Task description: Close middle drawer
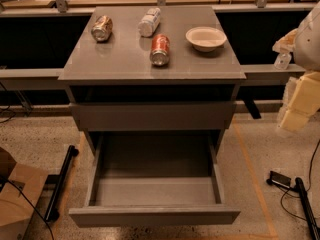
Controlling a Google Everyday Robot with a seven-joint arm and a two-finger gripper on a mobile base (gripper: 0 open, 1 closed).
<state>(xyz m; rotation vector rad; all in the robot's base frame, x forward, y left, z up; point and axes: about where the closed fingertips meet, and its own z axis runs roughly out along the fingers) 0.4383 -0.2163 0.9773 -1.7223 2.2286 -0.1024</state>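
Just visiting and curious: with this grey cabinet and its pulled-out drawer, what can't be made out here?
Camera view only:
1. Robot's pale gripper, at the right edge beside the cabinet top: largely cut off by the frame.
2. Below the open grey flat-fronted middle drawer: hidden by the drawer itself.
3. Labels on the red metal can and white plastic bottle: too small to read.
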